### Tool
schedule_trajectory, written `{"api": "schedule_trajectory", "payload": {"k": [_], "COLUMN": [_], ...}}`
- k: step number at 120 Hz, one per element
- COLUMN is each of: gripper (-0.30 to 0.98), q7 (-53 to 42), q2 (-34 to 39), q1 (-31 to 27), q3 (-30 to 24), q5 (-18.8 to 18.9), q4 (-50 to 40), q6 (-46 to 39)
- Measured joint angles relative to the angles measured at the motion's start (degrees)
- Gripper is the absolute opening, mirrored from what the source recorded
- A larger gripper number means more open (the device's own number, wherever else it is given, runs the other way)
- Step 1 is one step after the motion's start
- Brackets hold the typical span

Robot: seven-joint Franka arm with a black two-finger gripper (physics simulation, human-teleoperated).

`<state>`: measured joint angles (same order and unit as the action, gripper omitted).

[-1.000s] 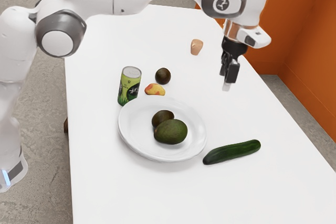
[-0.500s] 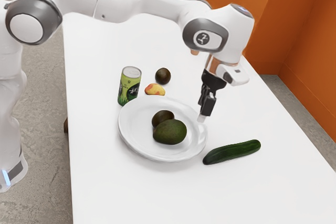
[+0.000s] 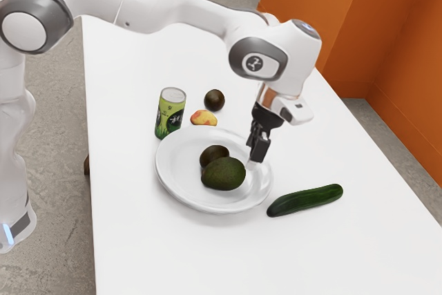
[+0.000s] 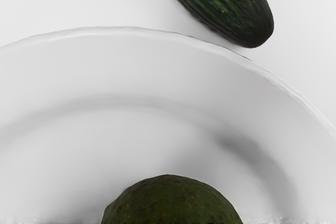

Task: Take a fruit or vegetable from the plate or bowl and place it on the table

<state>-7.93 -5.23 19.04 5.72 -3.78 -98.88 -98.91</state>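
In the exterior view my gripper is low over the side of the white plate that faces the cucumber, close beside the large green avocado. A smaller dark avocado rests against the large one on the plate. From the wrist view, a green avocado lies just under my hand, with the bare inside of the plate around it. Whether the gripper is open or shut cannot be made out.
A cucumber lies on the white table, just outside the plate's rim; the wrist view has the cucumber's end too. Beyond the plate are a green can, a yellow-red fruit and another dark avocado.
My gripper has come down and toward the exterior view's left, from above the table's far side to the plate, beside the large avocado. The cucumber and can have stayed put.
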Motion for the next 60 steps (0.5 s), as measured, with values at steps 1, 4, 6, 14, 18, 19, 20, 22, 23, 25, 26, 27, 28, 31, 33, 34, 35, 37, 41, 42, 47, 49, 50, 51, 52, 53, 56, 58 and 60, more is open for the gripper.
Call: {"api": "schedule_trajectory", "payload": {"k": [1, 4, 6, 14, 18, 19, 20, 22, 23, 25, 26, 27, 28, 31, 33, 34, 35, 37, 41, 42, 47, 49, 50, 51, 52, 53, 56, 58, 60], "gripper": [0.69, 0.69, 0.69, 0.69, 0.69, 0.69, 0.69, 0.69, 0.69, 0.69, 0.69, 0.69, 0.69, 0.69, 0.69, 0.69, 0.69, 0.69, 0.69, 0.69, 0.69, 0.69, 0.69, 0.69, 0.69, 0.69, 0.69, 0.69, 0.69], "q7": [0.0, 0.2, 0.3, 0.6, 0.8, 0.8, 0.9, 1.0, 1.0, 1.1, 1.1, 1.1, 1.2, 1.3, 1.3, 1.4, 1.4, 1.5, 1.6, 1.6, 1.7, 1.8, 1.8, 1.8, 1.9, 1.9, 2.0, 2.0, 2.0], "q2": [0.0, 0.0, 0.0, 0.1, 0.2, 0.2, 0.3, 0.3, 0.3, 0.4, 0.4, 0.4, 0.4, 0.4, 0.4, 0.4, 0.4, 0.4, 0.5, 0.6, 0.8, 1.0, 1.1, 1.2, 1.4, 1.5, 1.7, 1.8, 2.0], "q1": [0.0, 0.0, 0.0, -0.1, -0.1, -0.1, -0.1, -0.1, 0.0, 0.0, 0.0, 0.0, 0.0, 0.0, 0.0, 0.0, -0.1, -0.1, -0.1, -0.1, -0.1, -0.1, -0.1, -0.1, -0.1, -0.1, -0.1, -0.1, -0.1], "q3": [0.0, 0.0, 0.0, 0.0, 0.0, 0.0, 0.0, 0.0, 0.0, 0.0, 0.0, 0.0, 0.0, 0.0, 0.0, 0.0, 0.0, 0.0, -0.1, -0.1, -0.1, -0.1, -0.1, -0.2, -0.2, -0.2, -0.3, -0.3, -0.4], "q5": [0.0, 0.0, 0.0, 0.0, 0.0, 0.1, 0.1, 0.1, 0.1, 0.1, 0.1, 0.1, 0.1, 0.1, 0.2, 0.2, 0.2, 0.2, 0.3, 0.3, 0.4, 0.4, 0.5, 0.5, 0.5, 0.6, 0.7, 0.7, 0.8], "q4": [-0.1, -0.3, -0.4, -1.1, -1.8, -2.0, -2.2, -2.5, -2.6, -2.8, -2.9, -3.0, -3.1, -3.2, -3.3, -3.3, -3.4, -3.4, -3.5, -3.5, -3.7, -3.9, -4.1, -4.2, -4.4, -4.5, -4.7, -4.9, -5.1], "q6": [0.0, 0.0, -0.1, -0.1, -0.3, -0.4, -0.4, -0.5, -0.6, -0.7, -0.8, -0.8, -0.9, -1.0, -1.1, -1.1, -1.1, -1.2, -1.3, -1.3, -1.4, -1.4, -1.4, -1.5, -1.5, -1.5, -1.5, -1.6, -1.6]}}
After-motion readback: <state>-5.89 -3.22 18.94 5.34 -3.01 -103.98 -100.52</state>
